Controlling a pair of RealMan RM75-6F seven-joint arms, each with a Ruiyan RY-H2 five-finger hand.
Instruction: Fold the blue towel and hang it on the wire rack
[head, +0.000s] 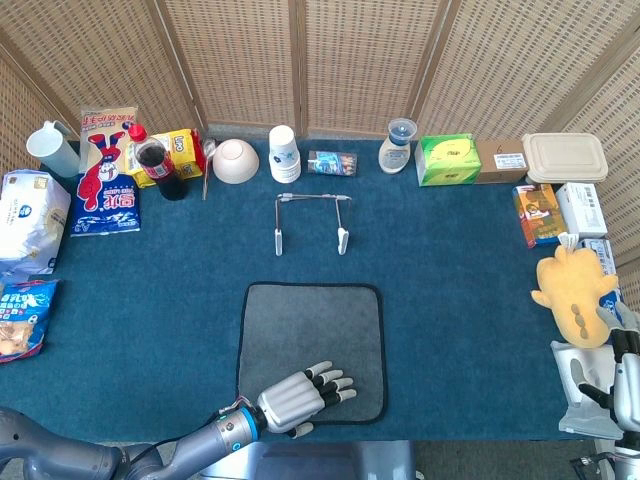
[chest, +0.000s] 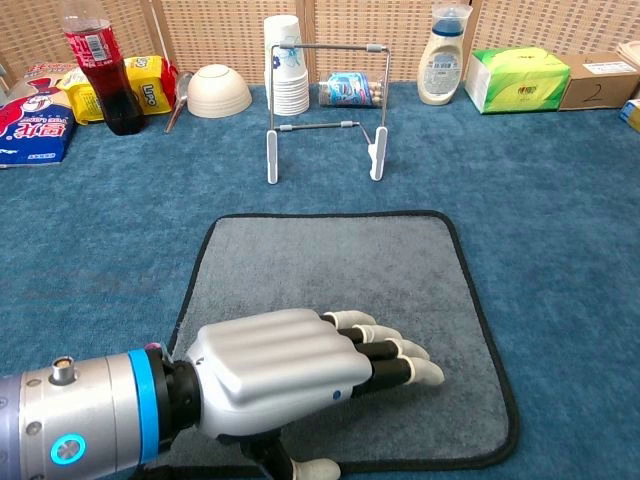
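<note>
The towel (head: 312, 335) (chest: 330, 290) looks grey with a dark border and lies flat and unfolded on the blue table cover. My left hand (head: 300, 397) (chest: 300, 380) lies palm down over the towel's near edge, fingers stretched out and holding nothing; its thumb sits at the near hem. The wire rack (head: 311, 222) (chest: 325, 105) stands upright and bare behind the towel. Only part of my right hand (head: 622, 375) shows, at the head view's lower right edge, far from the towel, and its fingers are unclear.
A cola bottle (chest: 98, 68), snack bags (head: 108, 170), bowl (chest: 219, 91), paper cups (chest: 284, 65), white bottle (chest: 444, 55) and tissue box (chest: 515, 78) line the back. Boxes (head: 560, 205) and a yellow plush toy (head: 575, 295) sit at the right edge.
</note>
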